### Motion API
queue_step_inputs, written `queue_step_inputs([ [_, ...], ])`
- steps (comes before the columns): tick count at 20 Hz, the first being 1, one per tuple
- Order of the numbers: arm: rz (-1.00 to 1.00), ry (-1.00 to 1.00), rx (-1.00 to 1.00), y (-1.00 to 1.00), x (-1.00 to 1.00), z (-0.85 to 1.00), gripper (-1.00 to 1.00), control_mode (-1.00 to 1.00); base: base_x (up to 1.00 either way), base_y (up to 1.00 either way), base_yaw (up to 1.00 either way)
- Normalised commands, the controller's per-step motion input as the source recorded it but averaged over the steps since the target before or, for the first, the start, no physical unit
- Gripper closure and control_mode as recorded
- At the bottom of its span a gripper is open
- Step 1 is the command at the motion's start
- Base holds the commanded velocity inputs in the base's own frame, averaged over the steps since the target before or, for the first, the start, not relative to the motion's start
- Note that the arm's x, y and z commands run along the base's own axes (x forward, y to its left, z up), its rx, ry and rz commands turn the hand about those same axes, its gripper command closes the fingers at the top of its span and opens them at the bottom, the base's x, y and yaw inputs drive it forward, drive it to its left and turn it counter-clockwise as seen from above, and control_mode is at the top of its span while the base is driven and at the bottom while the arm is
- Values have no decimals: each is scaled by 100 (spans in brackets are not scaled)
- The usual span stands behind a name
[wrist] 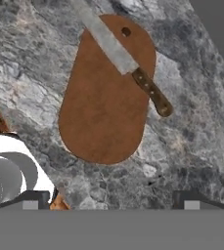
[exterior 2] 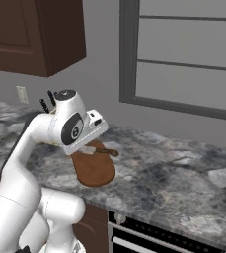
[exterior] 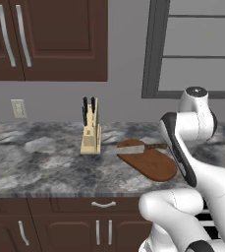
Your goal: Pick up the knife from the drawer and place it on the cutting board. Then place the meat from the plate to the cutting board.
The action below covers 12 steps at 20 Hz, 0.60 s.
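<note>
Dark fingers (wrist: 39,197) wide apart, holding nothing

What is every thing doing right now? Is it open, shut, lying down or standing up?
knife: lying flat across the cutting board, blade on it, handle sticking out past the edge.
cutting board: flat on the counter.
gripper: open, holding nothing, above the board.
drawer: shut.
knife block: standing upright, black-handled knives in it.
upper cabinet doors: shut.
</note>
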Motion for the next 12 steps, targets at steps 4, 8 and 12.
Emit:
queue_step_inputs([
  [4,-58,1,19,-10,-51,23,-100,-100,0,0,0],
  [8,-53,7,27,-30,-47,40,-100,-100,0,0,0],
  [12,-35,5,5,-3,-18,4,-100,-100,0,0,0],
])
